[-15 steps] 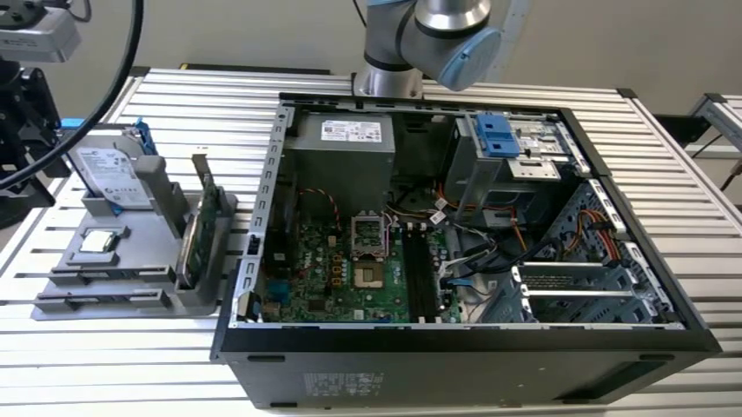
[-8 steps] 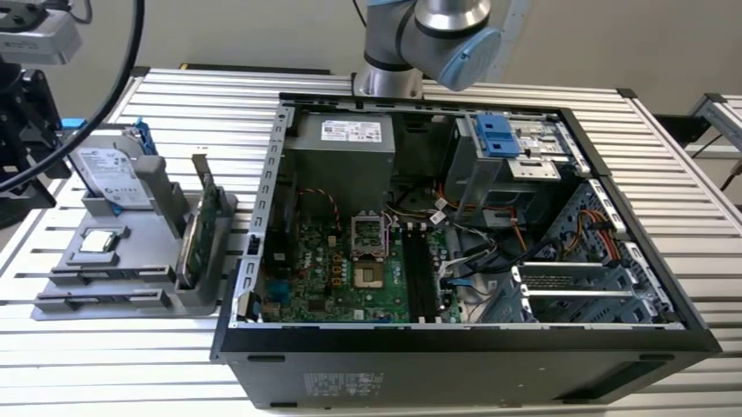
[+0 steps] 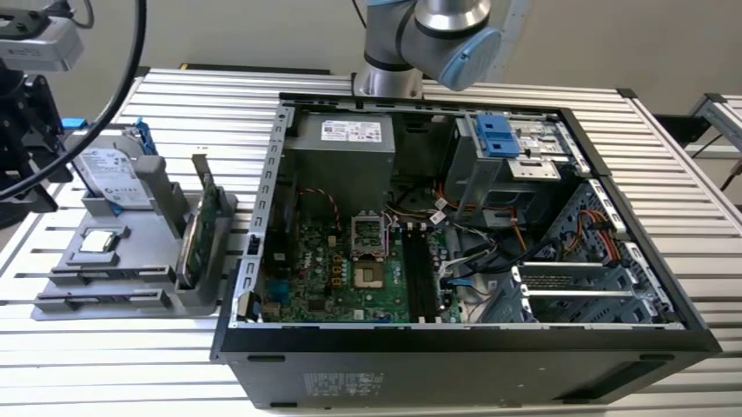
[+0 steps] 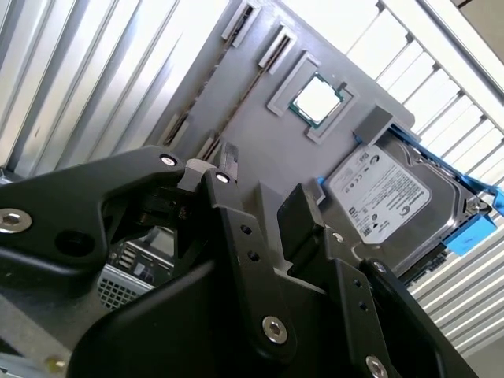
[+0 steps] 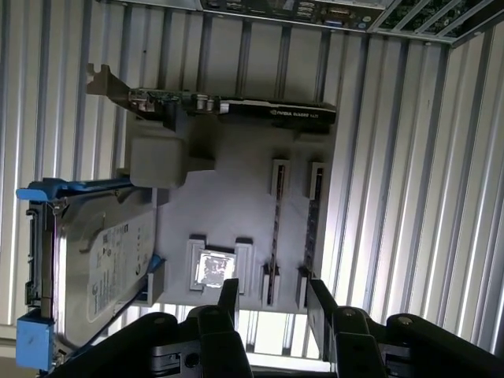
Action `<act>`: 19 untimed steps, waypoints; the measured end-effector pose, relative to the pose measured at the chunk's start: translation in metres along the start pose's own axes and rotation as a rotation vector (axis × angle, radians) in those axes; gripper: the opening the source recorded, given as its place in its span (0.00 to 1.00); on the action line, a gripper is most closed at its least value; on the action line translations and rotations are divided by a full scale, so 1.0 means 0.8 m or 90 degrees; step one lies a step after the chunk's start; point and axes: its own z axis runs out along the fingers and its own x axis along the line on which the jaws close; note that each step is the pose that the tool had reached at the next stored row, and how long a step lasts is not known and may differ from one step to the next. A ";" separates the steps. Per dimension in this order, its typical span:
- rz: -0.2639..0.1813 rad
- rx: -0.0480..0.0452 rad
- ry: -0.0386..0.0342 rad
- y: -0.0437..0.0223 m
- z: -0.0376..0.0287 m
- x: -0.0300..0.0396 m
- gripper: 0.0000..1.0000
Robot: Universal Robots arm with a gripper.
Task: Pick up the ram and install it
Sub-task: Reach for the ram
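Currently gripper (image 5: 272,287) jaws released, over ram (image 5: 276,224) standing edge-on in gray holder (image 3: 122,261), 9 o'clock of computer case (image 3: 464,365) in exterior view. Best: centre on stick, descend straight, clamp flat faces.

The parts tray (image 3: 145,261) is plain matte grey, on a table (image 3: 93,365) of ribbed silver slats (bright metal striped with dark grooves). On the tray, the hard drive (image 3: 110,178) is silver with a white label, edged by a bright blue caddy (image 5: 35,346). The processor chip (image 4: 317,100) is shiny silver, and the graphics card (image 3: 197,234) at the tray's edge is green. Beside the tray, the computer case (image 3: 464,373) is black, its motherboard (image 3: 325,278) green. The gripper (image 5: 273,295) over the tray is black.
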 end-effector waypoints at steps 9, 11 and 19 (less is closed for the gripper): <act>0.000 0.0000 0.0000 -0.0008 0.0059 -0.0087 1.00; 0.000 0.0000 0.0000 -0.0009 0.0072 -0.0101 1.00; 0.000 0.0001 -0.0001 -0.0012 0.0114 -0.0134 1.00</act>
